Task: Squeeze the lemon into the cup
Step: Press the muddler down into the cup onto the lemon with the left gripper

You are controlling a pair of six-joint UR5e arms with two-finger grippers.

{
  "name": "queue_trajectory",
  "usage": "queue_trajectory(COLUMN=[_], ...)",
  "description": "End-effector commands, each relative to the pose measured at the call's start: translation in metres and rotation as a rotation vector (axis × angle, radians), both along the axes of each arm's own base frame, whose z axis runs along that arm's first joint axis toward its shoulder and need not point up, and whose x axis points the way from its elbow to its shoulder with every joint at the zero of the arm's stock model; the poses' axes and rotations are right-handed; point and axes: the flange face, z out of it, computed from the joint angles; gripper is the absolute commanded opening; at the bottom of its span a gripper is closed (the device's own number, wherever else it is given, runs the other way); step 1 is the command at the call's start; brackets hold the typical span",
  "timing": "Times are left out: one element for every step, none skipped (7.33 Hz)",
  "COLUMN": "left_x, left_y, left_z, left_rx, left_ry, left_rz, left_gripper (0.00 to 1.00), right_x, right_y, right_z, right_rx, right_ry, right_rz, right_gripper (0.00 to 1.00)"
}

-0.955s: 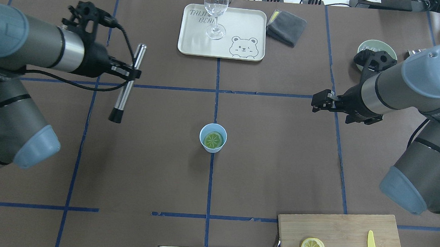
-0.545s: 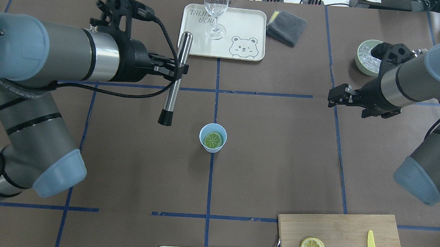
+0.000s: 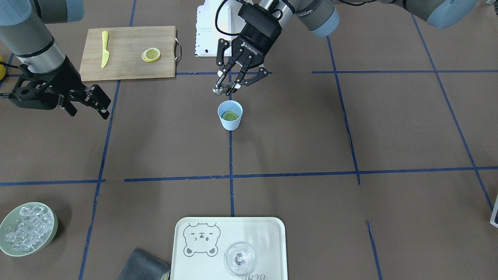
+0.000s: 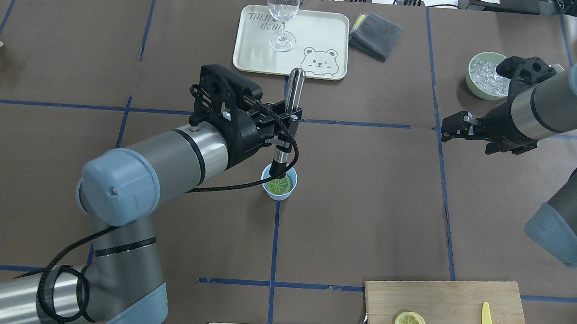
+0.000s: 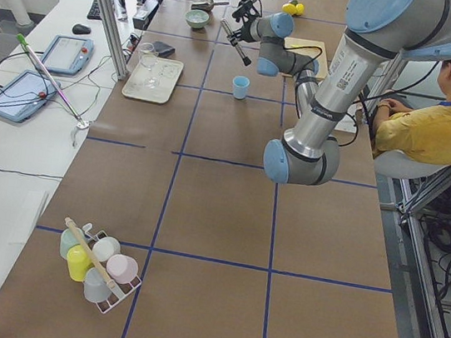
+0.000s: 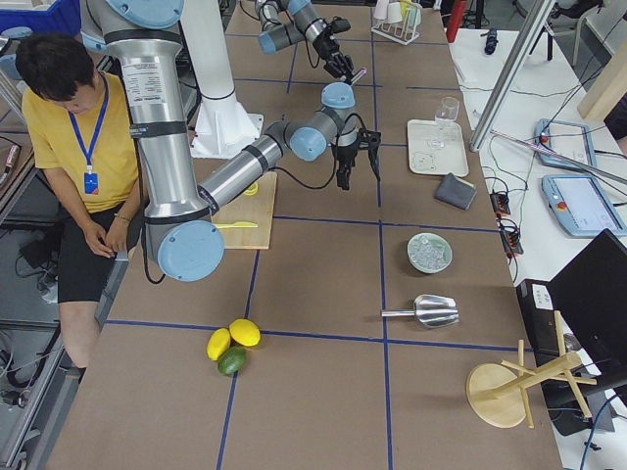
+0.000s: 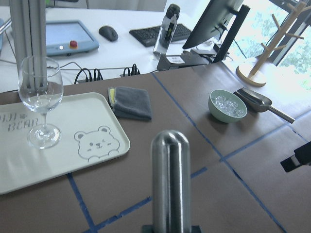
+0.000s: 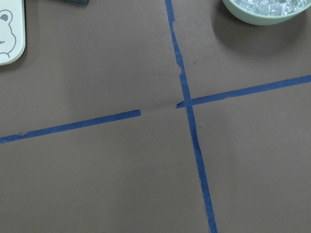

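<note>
Two arms over the brown paper-covered bench (image 4: 365, 212), and only one of them is in play. The left arm reaches to the centre, its left claw (image 4: 287, 124) clamped around the middle of a long polished steel muddler with a black rubber tip (image 4: 294, 89). The right claw (image 4: 450, 127) hangs well apart on the far side with its jaws spread and nothing in them. Here's the line that matters: the muddler's long axis is clearly tilted, black tip down, still well above the small light-blue tapered cup (image 3: 229, 123). Flat on the bottom of that cup lies the thin round lemon slice (image 4: 281, 184), so the target sits almost straight below the claw. My read is that the press must go straight down, or the tip could catch the rim and tip the cup.
</note>
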Motion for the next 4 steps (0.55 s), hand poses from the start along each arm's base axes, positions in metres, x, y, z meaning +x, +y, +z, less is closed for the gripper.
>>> queue_trajectory(left_x=[0.017,0.016,0.037,0.058], left_y=[0.004,0.005,0.019,0.025], left_z=[0.018,0.016,0.03,0.044], left_rx=[0.008,0.061,0.069,0.067], left_ry=[0.075,0.02,-0.016,-0.006], left_rz=[-0.147,-0.18,-0.202,-0.22], left_gripper=[0.0,0.0,0.0,0.0], right_x=[0.002,0.007,0.016,0.033], right_y=[0.0,0.001,0.0,-0.003], right_z=[0.001,0.001,0.004,0.015], right_rx=[-0.001,-0.005,-0.02,-0.002], right_ry=[0.001,-0.006,-0.021,-0.031], right_rz=[0.002,0.004,-0.016,-0.078], right_gripper=[1.0,1.0,1.0,1.0])
